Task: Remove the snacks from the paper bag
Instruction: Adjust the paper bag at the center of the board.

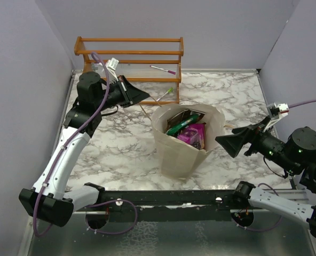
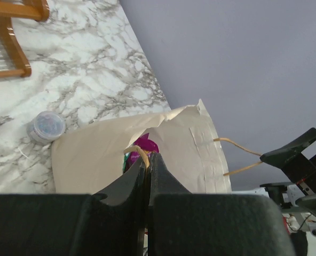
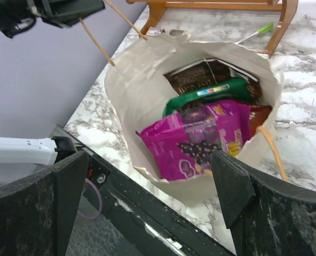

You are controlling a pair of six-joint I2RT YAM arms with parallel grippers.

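Observation:
The cream paper bag (image 1: 182,152) stands open mid-table. Inside it lie a purple packet (image 3: 200,138), a green packet (image 3: 211,93), a dark brown packet (image 3: 200,74) and a reddish one (image 3: 257,114); they also show in the top view (image 1: 190,130). My left gripper (image 1: 145,96) is behind and left of the bag, shut on its tan string handle (image 2: 141,156), which runs taut to the bag rim. My right gripper (image 1: 226,141) is open and empty just right of the bag, its fingers (image 3: 232,181) pointing left, just short of the rim. The other handle (image 3: 271,146) hangs loose.
A wooden rack (image 1: 128,53) stands at the back left with pens (image 1: 163,69) on it, and a green pen (image 1: 166,95) lies beside it. A small clear cup (image 2: 47,126) sits behind the bag. Grey walls close in three sides. A black rail (image 1: 163,198) runs along the near edge.

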